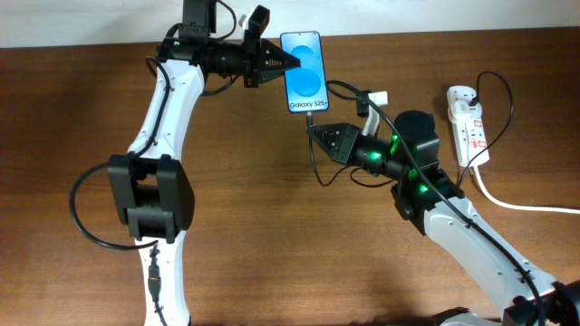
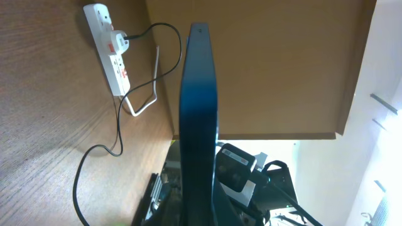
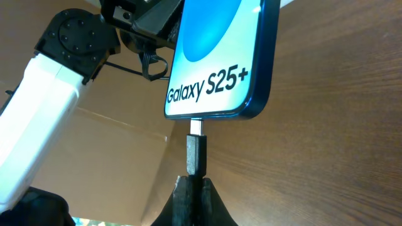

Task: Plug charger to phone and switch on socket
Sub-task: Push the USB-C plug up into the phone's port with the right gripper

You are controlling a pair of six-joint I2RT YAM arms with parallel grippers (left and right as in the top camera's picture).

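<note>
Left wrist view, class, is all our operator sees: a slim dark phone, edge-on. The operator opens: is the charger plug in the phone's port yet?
Observer: Not fully. The right wrist view shows the small black charger plug at the port of the blue-screened, black-edged smartphone, with bare metal showing between them.
Operator: What is holding the plug?
Observer: The right gripper, its fingers shut on the plug body.
</note>
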